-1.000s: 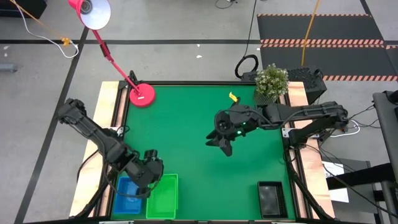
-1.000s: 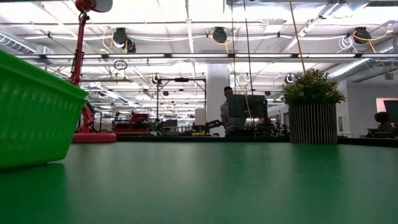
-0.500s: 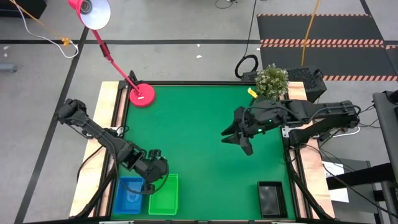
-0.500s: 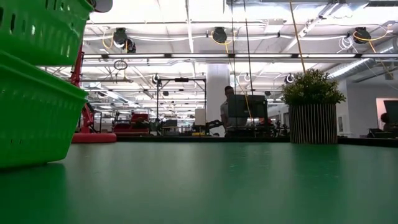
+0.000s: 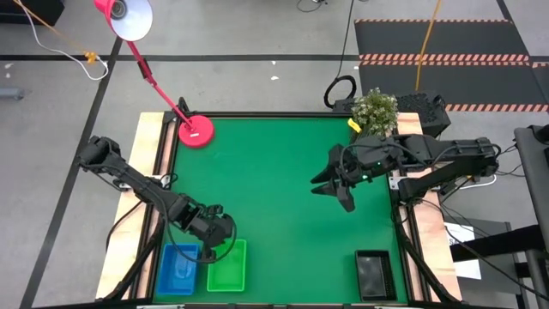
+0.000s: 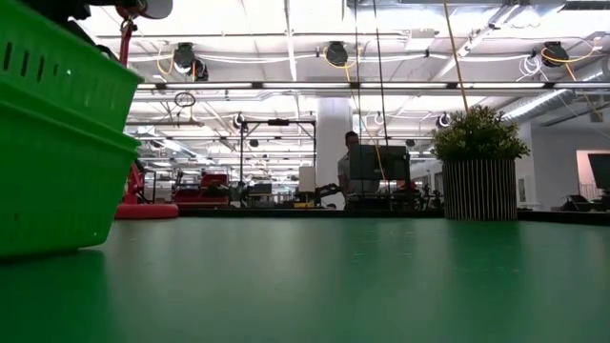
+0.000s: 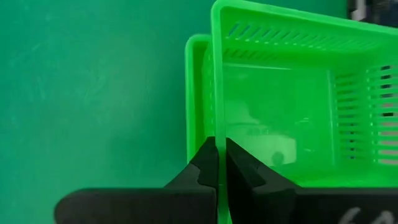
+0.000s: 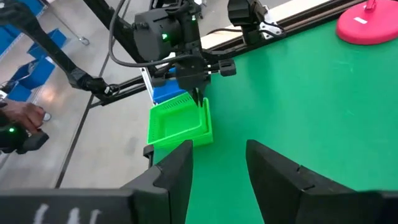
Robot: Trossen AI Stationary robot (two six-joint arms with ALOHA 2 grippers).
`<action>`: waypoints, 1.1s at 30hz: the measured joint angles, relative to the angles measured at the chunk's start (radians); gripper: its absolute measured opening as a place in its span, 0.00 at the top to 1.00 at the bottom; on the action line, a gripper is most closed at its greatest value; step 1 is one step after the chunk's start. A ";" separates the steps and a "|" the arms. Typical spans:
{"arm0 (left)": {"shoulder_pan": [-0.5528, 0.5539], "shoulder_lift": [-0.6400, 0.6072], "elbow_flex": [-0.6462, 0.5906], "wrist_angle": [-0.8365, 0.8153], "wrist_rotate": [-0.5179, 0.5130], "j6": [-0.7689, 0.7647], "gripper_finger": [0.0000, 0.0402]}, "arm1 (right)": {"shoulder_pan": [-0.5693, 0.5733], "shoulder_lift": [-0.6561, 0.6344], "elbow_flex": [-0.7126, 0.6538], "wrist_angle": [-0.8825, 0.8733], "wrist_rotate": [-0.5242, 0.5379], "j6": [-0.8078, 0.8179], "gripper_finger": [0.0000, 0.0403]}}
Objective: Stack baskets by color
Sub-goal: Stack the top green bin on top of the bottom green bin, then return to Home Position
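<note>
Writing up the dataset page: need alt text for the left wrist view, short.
The left pincer is shut on the rim of a bright green basket, holding it tilted over a second green basket underneath. Both sit over a green table.

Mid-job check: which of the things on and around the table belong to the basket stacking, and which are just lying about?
Part of the job:
- green baskets, the top one pinched by its wall in the left claw
- blue basket
- black basket
- right claw, open and empty over mid-table

Just lying about:
- pink lamp
- potted plant
</note>
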 joint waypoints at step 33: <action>0.086 -0.002 0.302 -0.224 0.020 -0.174 0.73 | 0.025 -0.172 0.000 -0.065 0.031 -0.181 0.65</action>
